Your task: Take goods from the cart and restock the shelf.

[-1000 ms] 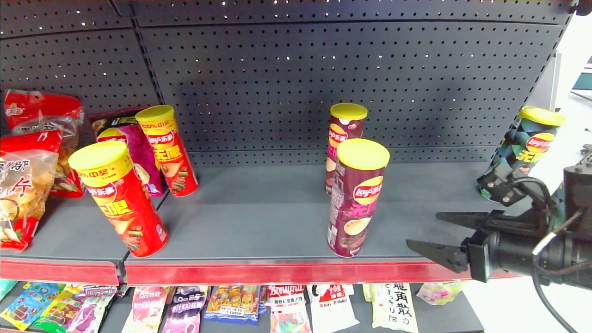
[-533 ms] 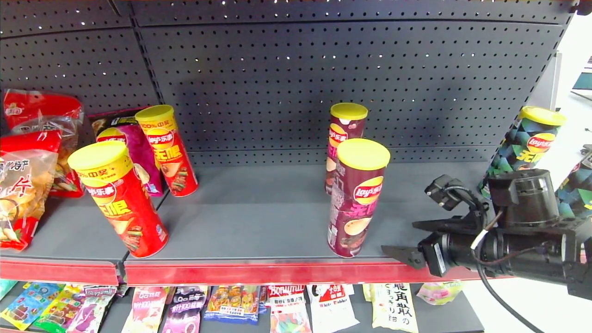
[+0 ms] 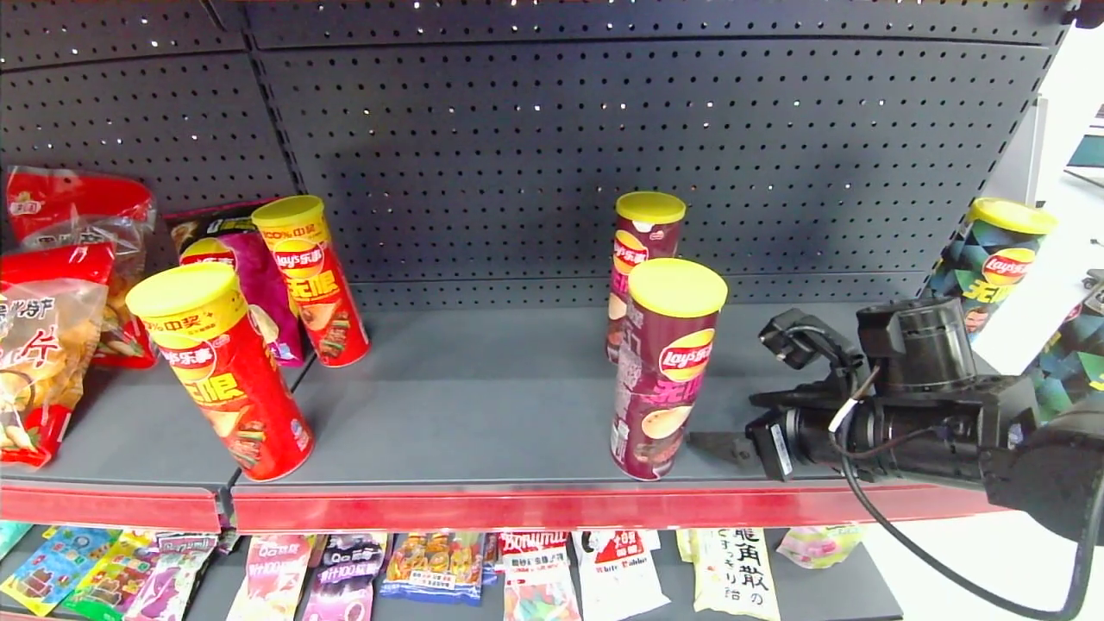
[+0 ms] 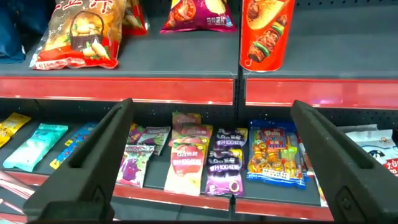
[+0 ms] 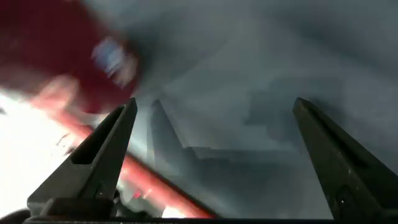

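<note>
Head view, shelf [image 3: 483, 405]: grey deck with a red front lip and a pegboard back [image 3: 535, 129].
Head view, near maroon can [image 3: 664, 388]: stands on its base near the front lip, long axis vertical, yellow lid up.
Head view, far maroon can [image 3: 642, 246]: directly behind it, also upright, near the pegboard back.
Head view, near red can [image 3: 220, 371]: upright at the left, close to the front lip.
Head view, far red can [image 3: 312, 280]: upright, farther back and to the right of the near red can.
Head view, patterned can [image 3: 992, 259]: upright at the far right end of the shelf.
Head view, right gripper [image 3: 723, 420]: level over the deck just right of the near maroon can and pointing left at it; jaws spread, nothing held.
Head view, snack bags [image 3: 52, 336]: stacked at the left end.
Head view, lower shelf [image 3: 828, 595]: holds a row of flat sachets [image 3: 431, 565].
Left wrist view, left gripper [image 4: 212, 106]: out in front of the shelf, jaws spread wide, nothing between them.
Left wrist view, contents: base of the near red can [image 4: 267, 34] and snack bags [image 4: 81, 31] on the deck, sachets [image 4: 193, 158] on the shelf below.
Right wrist view, right gripper [image 5: 214, 102]: jaws wide apart and holding nothing, over the grey deck; a blurred maroon shape lies beside one finger.
</note>
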